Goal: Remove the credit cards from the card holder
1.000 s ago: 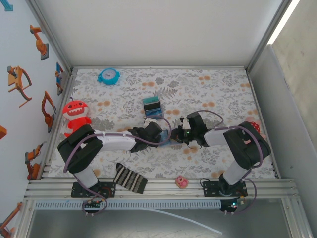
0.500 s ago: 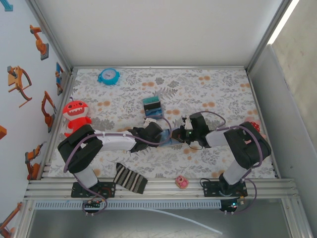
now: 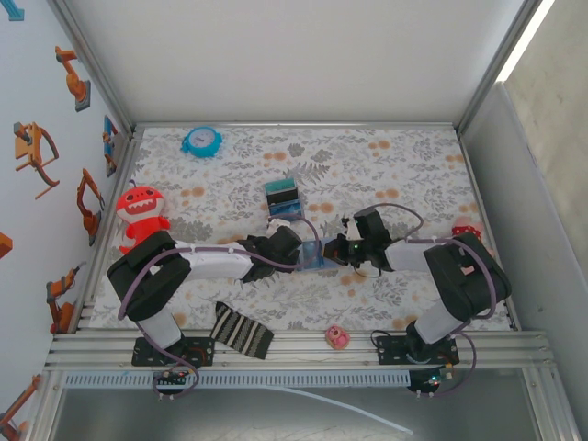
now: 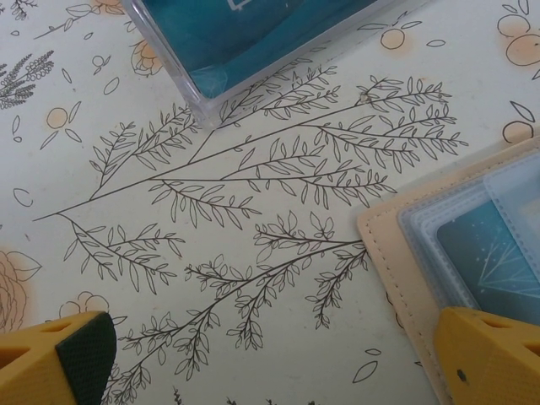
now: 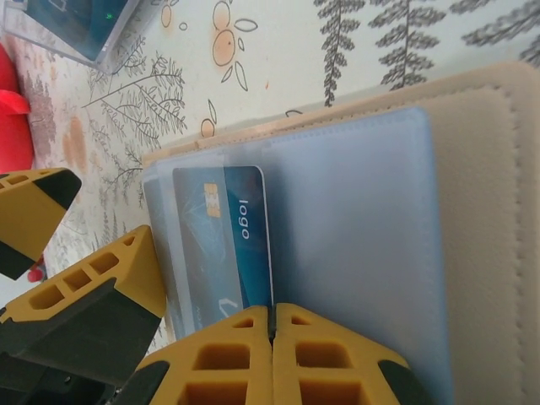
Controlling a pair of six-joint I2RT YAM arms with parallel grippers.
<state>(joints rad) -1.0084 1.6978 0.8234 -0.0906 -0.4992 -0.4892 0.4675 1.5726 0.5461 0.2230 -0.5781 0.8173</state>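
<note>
The card holder lies open on the flowered mat between both grippers, tan rim around pale blue clear pockets. A teal credit card marked "logo" sticks partly out of the left pocket. My right gripper is shut, and the card's long edge runs straight into the seam between its fingers. My left gripper stands wide open and low over the mat. Its right fingertip rests over the holder's corner; its left fingertip sits on bare mat. In the top view the left gripper and right gripper nearly meet.
A clear box of teal cards sits just beyond the holder, and it is also the clear box near the left fingers. A blue clock, red monster toy, striped cloth and pink toy lie around.
My right gripper has slid a little right over the holder and finished closing. Its elbow has swung outward to the right. The left arm has stayed still.
</note>
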